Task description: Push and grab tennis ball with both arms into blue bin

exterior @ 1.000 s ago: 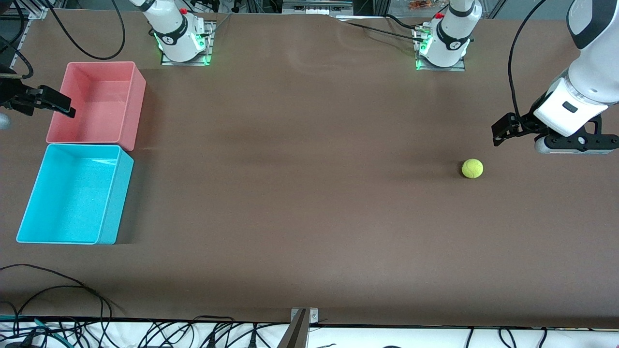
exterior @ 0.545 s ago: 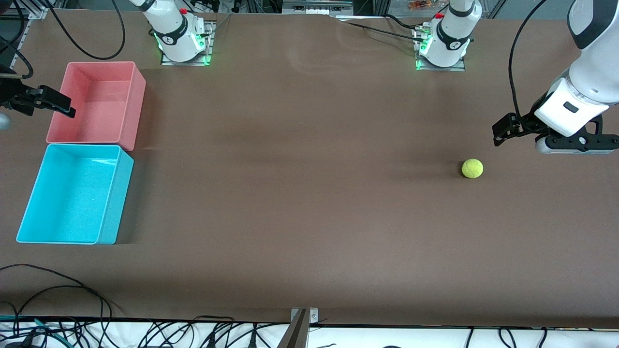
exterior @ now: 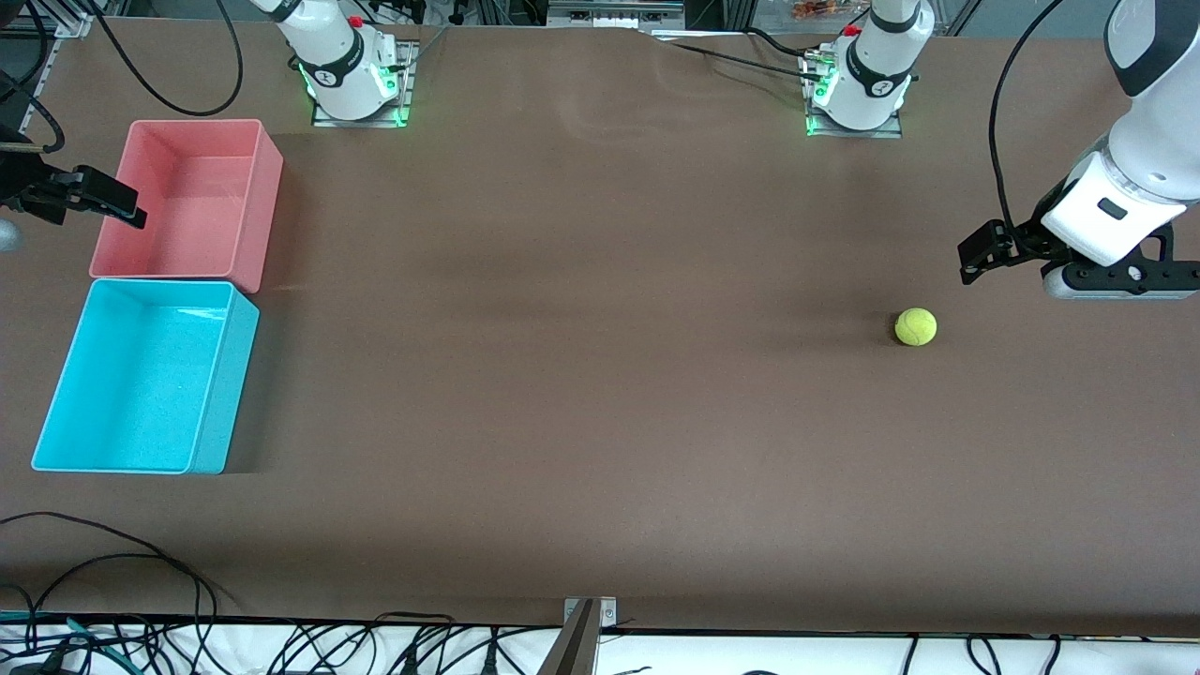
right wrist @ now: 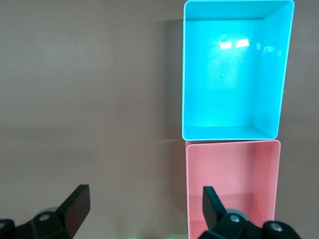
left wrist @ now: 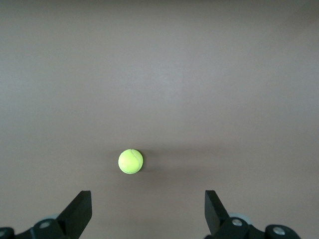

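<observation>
Left wrist view alone shows the left gripper (left wrist: 147, 214) spread wide over the tennis ball (left wrist: 130, 161); the right gripper (right wrist: 144, 214), equally spread, overlooks the blue bin (right wrist: 185, 74) at the right arm's table edge.

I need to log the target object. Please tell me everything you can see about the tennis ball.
The tennis ball is small, round and yellow-green, with a fuzzy look and a faint curved seam showing in the left wrist view. It rests on the bare brown table toward the left arm's end, with a soft shadow beside it. Nothing touches it. The left claw is open and hangs apart from it.
</observation>
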`<state>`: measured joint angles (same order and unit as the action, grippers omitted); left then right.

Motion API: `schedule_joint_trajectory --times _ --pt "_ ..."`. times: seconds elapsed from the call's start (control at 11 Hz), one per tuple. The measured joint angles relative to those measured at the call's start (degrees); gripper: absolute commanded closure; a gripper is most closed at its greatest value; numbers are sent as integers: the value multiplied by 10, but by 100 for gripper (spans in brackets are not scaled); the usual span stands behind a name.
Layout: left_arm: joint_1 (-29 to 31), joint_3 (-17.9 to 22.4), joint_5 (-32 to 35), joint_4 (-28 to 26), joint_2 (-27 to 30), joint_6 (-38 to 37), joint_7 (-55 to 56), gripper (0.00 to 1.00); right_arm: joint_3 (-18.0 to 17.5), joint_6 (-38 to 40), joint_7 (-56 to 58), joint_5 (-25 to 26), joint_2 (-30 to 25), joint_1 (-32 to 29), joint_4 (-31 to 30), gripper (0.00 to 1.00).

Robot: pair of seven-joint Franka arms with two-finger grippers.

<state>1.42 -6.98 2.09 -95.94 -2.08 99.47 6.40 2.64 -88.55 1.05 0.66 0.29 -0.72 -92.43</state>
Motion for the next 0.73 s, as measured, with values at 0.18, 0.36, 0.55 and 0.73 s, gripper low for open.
schedule_joint_trajectory --times 0.18,0.36,0.55,0.73 --pt "0 0 0 1 0 0 -1 0 0 0 0 0 0 0 0 0" --pt "0 0 0 4 0 0 -1 0 0 0 0 0 0 0 0 0" --pt "1 1 0 6 0 0 -1 0 0 0 0 0 0 0 0 0" --pt "1 1 0 9 0 0 -1 0 0 0 0 0 0 0 0 0"
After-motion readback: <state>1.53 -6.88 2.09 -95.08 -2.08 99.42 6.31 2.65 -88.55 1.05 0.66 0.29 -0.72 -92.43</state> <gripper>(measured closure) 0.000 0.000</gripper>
